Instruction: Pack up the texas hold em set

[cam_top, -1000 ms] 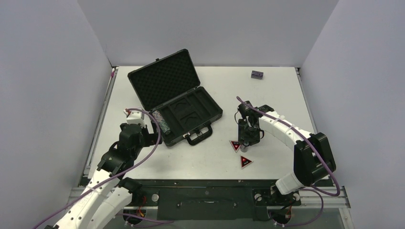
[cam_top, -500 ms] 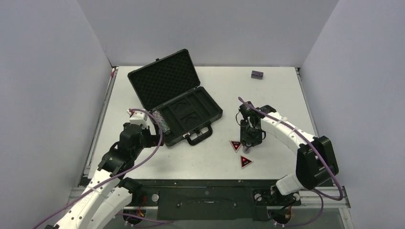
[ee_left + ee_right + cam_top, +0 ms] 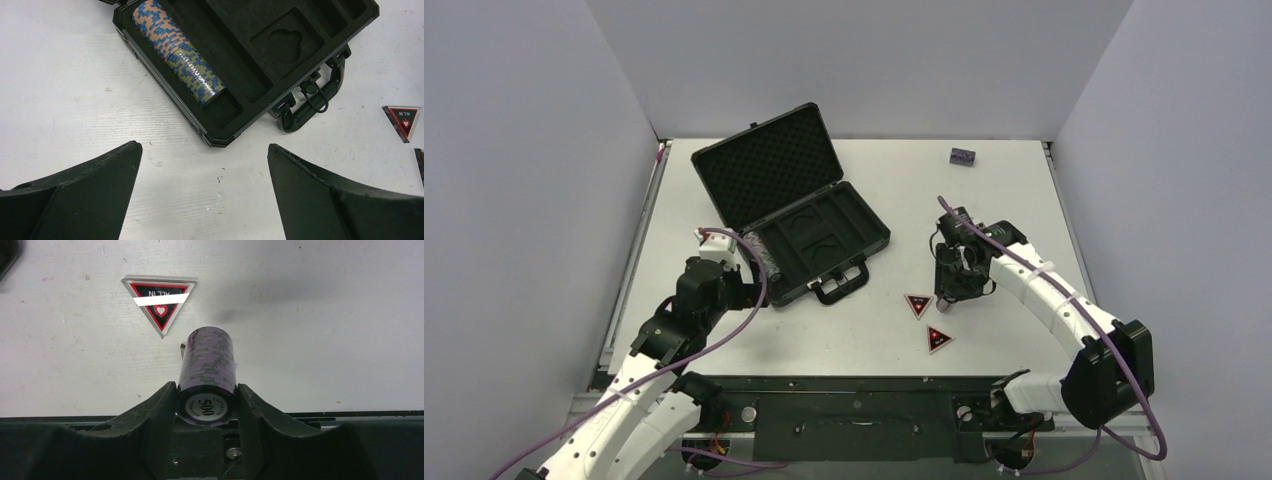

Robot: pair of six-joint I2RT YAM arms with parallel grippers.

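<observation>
Right gripper clamps purple cylindrical chip stack, toward white tabletop's near edge. Left gripper fully spread, empty, beside open black foam-lined hard briefcase.

Upper left, the black briefcase is showing dimpled black foam and a blue-and-tan chequered stack; at centre, a purple-and-grey mottled stack and 2 red-bordered black tokens are standing out against the white table.

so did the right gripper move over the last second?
Yes. The right gripper, holding a chip stack, has shifted slightly to the right in the top view, widening its gap from the nearer token, which stayed put.
</observation>
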